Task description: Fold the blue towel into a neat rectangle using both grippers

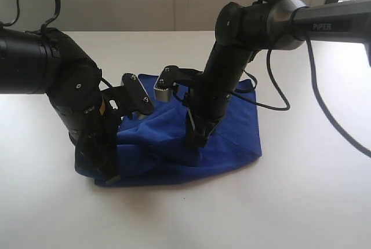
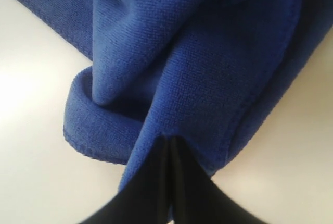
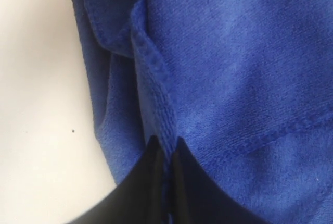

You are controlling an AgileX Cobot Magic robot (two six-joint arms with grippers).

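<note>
blue towel pinched at 2 places, 1 by each pincer

there is 1 blue towel (image 1: 232,139) here, lying rumpled about the middle of 1 white desk (image 1: 290,214). 2 black arms reach down to it, each with 1 pincer.

in the exterior view the left arm (image 1: 64,81) comes in from 9 o'clock. the left pincer (image 1: 108,174) sits at the towel's 8 o'clock corner, low against the desk. the left wrist view shows its 2 jaws pressed together. a ridge of blue cloth runs straight out from between the tips, so it is clamped on the towel. beside that ridge, 1 rolled fold of the towel curls over onto the desk.

the right arm (image 1: 232,58) comes in from 2 o'clock and bends down over the cloth. the right pincer (image 1: 197,140) meets the towel near its middle, a little toward 4 o'clock. the right wrist view shows its 2 jaws closed as well, and 1 stitched hem of the towel runs straight into the gap between them. so this one is also clamped on the towel.

the cloth bunches into several creases between the 2 grips, while the 3 o'clock side lies flatter. 1 small dark speck (image 3: 73,130) shows on the bare desk beside the towel's edge.
</note>
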